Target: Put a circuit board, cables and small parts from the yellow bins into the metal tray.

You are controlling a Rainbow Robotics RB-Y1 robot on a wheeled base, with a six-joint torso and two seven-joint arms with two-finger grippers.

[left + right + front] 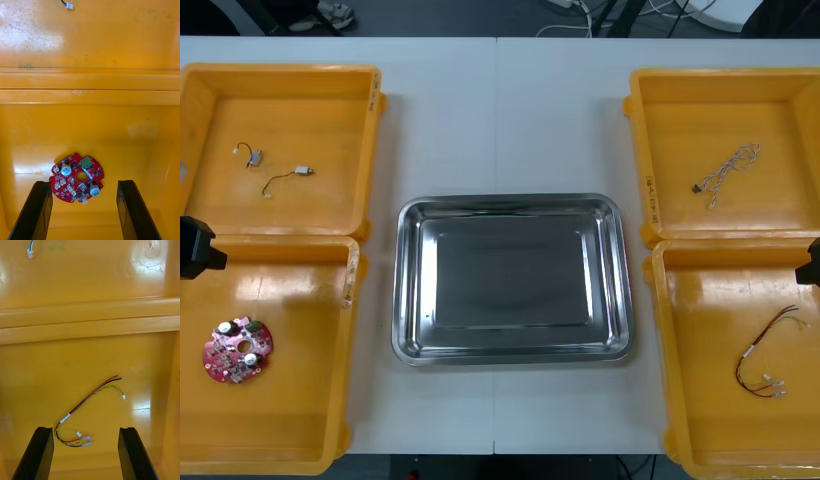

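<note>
The left end effector [84, 183], fingers apart, hangs above the red circuit board [73, 180] in the near left yellow bin [300, 455]. The right end effector [85, 428], likewise spread, hangs over the red and yellow cable [90, 396] in the near right bin [675, 400]. Mid-bench sits the shiny metal tray [410, 290]. Beyond, small metal parts [303, 171] lie in the far left bin [280, 72] and a twisted blue and white cable [728, 168] in the far right bin [720, 75].

A polished, mirror-bright metal tray [511, 278] is flanked by glossy yellow plastic bins [275, 150] on a smooth, matt table [440, 120].
</note>
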